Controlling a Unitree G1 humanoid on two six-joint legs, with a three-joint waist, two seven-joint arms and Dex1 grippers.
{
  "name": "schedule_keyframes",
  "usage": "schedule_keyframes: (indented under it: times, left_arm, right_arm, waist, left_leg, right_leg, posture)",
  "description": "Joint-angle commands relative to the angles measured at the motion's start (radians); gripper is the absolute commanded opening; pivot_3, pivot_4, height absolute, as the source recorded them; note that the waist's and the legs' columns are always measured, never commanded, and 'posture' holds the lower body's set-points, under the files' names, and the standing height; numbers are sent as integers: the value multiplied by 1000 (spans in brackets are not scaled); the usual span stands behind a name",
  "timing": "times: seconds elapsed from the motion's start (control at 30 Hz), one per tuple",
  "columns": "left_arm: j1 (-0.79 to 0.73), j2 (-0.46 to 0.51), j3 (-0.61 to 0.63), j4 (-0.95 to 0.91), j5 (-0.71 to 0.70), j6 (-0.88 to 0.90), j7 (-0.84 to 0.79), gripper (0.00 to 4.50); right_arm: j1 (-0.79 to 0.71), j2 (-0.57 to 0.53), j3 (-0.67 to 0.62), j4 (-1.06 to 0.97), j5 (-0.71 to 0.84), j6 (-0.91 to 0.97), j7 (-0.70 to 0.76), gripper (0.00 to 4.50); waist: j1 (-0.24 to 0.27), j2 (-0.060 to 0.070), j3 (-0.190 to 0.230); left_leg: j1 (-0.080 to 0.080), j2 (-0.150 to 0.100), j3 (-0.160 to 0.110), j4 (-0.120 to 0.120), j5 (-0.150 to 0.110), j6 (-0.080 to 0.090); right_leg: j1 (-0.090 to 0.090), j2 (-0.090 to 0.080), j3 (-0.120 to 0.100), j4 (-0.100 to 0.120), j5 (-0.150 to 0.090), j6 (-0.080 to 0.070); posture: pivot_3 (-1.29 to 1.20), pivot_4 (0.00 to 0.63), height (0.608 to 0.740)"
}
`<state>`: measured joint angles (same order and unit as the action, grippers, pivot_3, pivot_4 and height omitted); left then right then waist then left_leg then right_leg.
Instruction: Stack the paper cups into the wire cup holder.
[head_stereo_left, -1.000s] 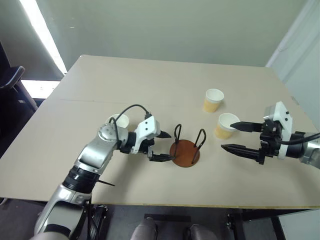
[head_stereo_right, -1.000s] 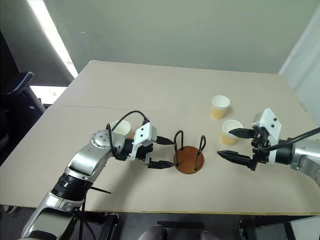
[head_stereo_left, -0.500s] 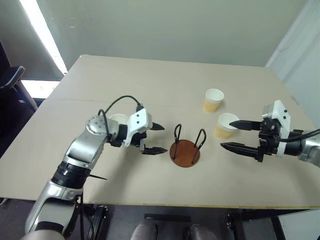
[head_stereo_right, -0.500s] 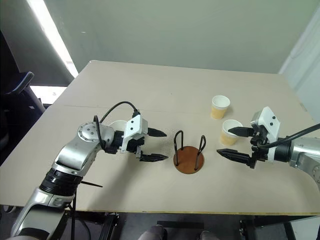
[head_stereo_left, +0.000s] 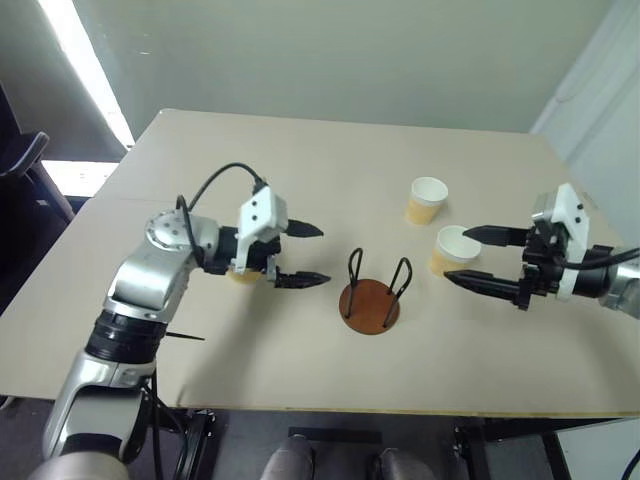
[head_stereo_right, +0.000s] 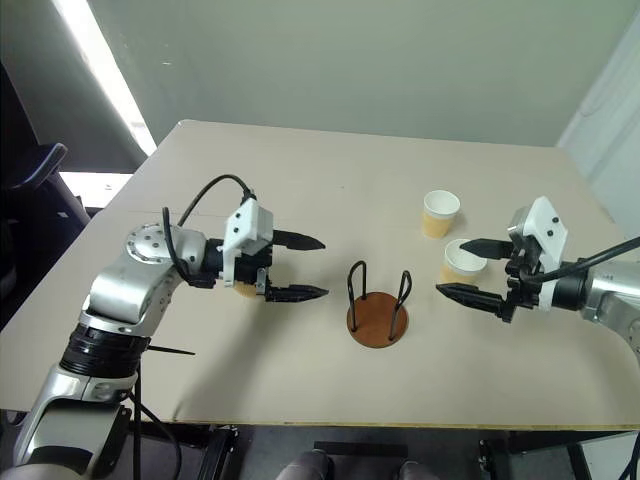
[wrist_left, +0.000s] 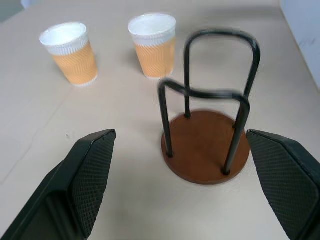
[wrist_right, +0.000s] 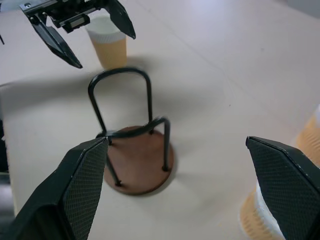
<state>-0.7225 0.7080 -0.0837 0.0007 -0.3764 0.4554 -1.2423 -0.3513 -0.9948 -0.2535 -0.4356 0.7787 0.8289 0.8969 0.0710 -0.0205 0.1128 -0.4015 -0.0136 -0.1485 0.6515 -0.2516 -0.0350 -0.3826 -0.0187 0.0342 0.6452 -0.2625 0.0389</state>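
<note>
The wire cup holder (head_stereo_left: 370, 303), a reddish-brown disc with two black wire loops, stands empty near the table's front middle. Two paper cups (head_stereo_left: 428, 200) (head_stereo_left: 450, 252) stand upright right of it. A third paper cup (wrist_right: 107, 46) stands left of the holder, mostly hidden behind my left hand. My left gripper (head_stereo_left: 323, 255) hangs open above the table between that cup and the holder, pointing at the holder. Also open, my right gripper (head_stereo_left: 458, 256) points left, its fingers higher than the nearer right cup, not around it. Neither holds anything.
The beige table (head_stereo_left: 300, 170) has its front edge close below the holder and its right edge near my right arm. A dark chair (head_stereo_left: 20, 165) stands off the table's left side. A white wall runs along the right.
My left gripper has risen and drawn back to the left, away from the holder's base. The right arm has barely moved. The cups and the holder stay in place.
</note>
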Motion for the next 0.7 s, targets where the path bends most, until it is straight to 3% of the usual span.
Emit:
schedule_keyframes:
  times: [0.03,0.3,0.7]
  left_arm:
    - [-50,28,98,17,-70,38,5,4474]
    - [-83,67,175,94,-83,45,36,4474]
    - [-92,58,179,107,-92,34,55,4474]
  right_arm:
    - [-22,-4,-2,4,-14,-19,-1,4500]
    - [-97,9,41,73,-74,-60,-4,4500]
    - [-418,66,299,402,-358,-268,94,4500]
  waist:
    - [0,0,0]
    - [0,0,0]
    - [-3,0,0]
  left_leg:
    - [0,0,0,0,0,0]
    - [-1,0,0,-1,0,0]
    - [-2,1,0,-2,0,0]
  right_leg:
    - [0,0,0,0,0,0]
    - [-1,0,0,0,0,0]
    - [-2,0,0,1,0,0]
  posture:
    - [0,150,740]
    - [0,150,740]
    - [0,150,740]
